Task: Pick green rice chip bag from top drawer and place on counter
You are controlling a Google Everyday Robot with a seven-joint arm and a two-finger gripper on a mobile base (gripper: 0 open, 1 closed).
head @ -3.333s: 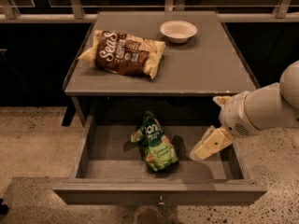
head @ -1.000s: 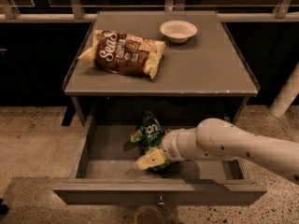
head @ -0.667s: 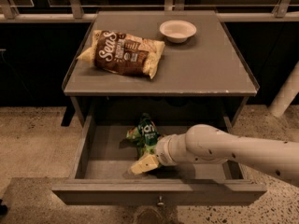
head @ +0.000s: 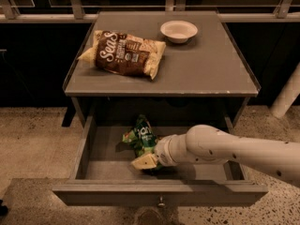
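Observation:
The green rice chip bag (head: 139, 135) lies in the open top drawer (head: 82, 150), near the middle. My gripper (head: 146, 161) reaches in from the right and sits at the bag's near end, covering its lower part. The white arm (head: 225, 149) stretches across the right half of the drawer. The counter (head: 206, 67) is above the drawer, its front edge overhanging the drawer's back.
A large brown-and-cream chip bag (head: 124, 53) lies on the counter's left half. A white bowl (head: 178, 31) stands at the counter's back. The drawer's front panel (head: 117, 193) with its small knob (head: 161, 202) is nearest me. A speckled floor lies on both sides.
The arm has swung from the drawer's right side onto the green bag. In the last second the gripper has stayed at the bag's near end, and the bag has shifted slightly left.

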